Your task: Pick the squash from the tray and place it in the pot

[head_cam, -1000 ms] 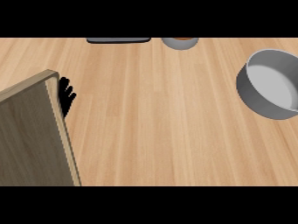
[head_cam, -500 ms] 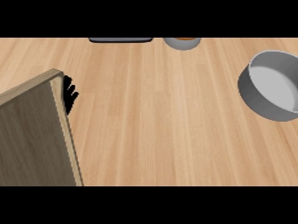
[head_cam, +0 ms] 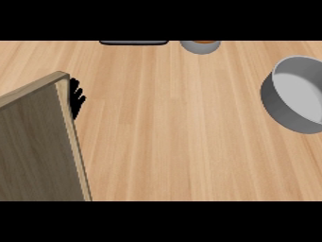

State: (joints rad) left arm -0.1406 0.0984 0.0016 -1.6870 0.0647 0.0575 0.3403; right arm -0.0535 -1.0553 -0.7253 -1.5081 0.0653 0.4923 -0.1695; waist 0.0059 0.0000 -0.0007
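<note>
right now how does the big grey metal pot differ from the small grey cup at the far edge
The big grey metal pot is far wider than the small grey cup. The pot's inside is bare and pale; the cup shows something orange-brown inside. The pot sits at the right, the cup at the far edge. Both are round and grey.

Tray left, pot right — cup behind.
</note>
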